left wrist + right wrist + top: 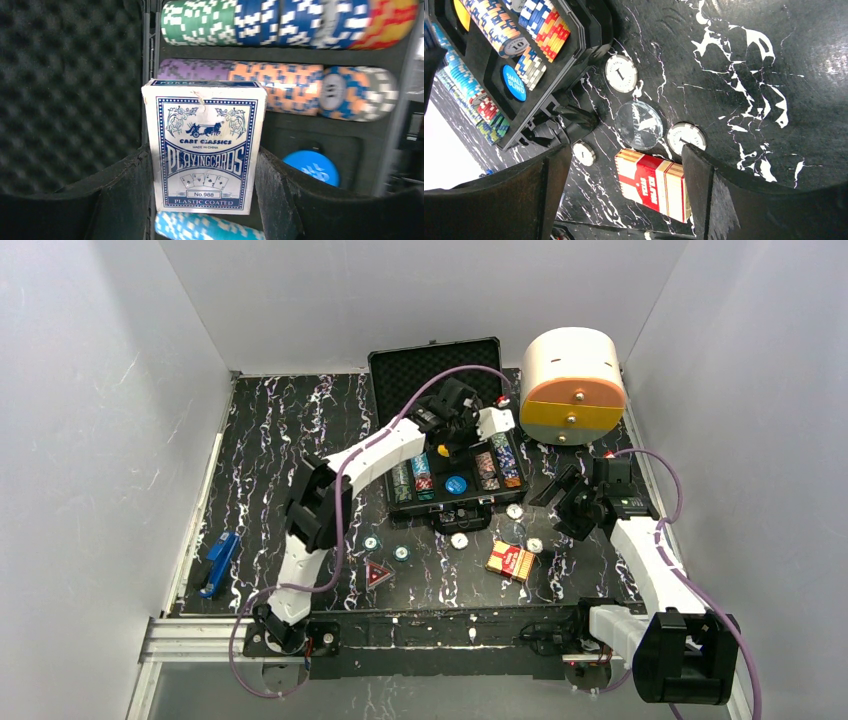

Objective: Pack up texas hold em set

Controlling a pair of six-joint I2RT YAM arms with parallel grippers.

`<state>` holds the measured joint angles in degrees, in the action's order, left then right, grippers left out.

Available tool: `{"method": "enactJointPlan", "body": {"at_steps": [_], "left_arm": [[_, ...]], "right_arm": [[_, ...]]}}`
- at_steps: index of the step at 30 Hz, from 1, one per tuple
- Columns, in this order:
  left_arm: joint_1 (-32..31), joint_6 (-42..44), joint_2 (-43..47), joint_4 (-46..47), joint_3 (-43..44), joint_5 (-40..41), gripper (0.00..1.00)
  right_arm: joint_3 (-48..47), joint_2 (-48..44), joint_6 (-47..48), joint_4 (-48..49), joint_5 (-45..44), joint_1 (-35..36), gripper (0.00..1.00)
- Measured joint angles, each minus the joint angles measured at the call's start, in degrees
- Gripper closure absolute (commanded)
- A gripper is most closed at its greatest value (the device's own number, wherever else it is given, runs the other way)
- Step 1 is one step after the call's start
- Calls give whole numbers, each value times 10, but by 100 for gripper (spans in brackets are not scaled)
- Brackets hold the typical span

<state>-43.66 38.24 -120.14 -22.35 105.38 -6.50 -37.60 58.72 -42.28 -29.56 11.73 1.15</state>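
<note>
left arm stretched forward | left pincer point(202, 159) clamping blue deck point(205, 125) | right arm bent | right pincer point(626, 152) gaping

A black foam-lined briefcase point(395, 365) is laid open at the worktop's far edge, multicoloured poker chip rows point(240, 20) inside, a blue boxed card deck point(205, 150) held upright above. A red boxed deck point(510, 561), round white buttons point(459, 540) and a red triangle point(378, 575), seemingly plastic, are scattered nearer.

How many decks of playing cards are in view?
2. The blue boxed card deck is gripped in the left hand over the open black foam-lined case. The red boxed card deck lies on the black marbled tabletop, outside it. Others may be hidden.
</note>
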Motion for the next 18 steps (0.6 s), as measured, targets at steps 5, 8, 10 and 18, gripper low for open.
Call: {"method": "enactJointPlan", "body": {"at_steps": [5, 8, 10, 18], "left_arm": [[36, 35, -70, -16, 59, -23, 65], [55, 37, -91, -20, 66, -33, 64], [64, 35, -101, -23, 71, -40, 64], [79, 26, -110, -54, 85, -70, 64]], "right_arm": [[0, -1, 2, -9, -13, 0, 11], [0, -12, 5, -13, -19, 0, 11], [0, -20, 5, -15, -22, 0, 11], [-1, -20, 5, -21, -24, 0, 12]]}}
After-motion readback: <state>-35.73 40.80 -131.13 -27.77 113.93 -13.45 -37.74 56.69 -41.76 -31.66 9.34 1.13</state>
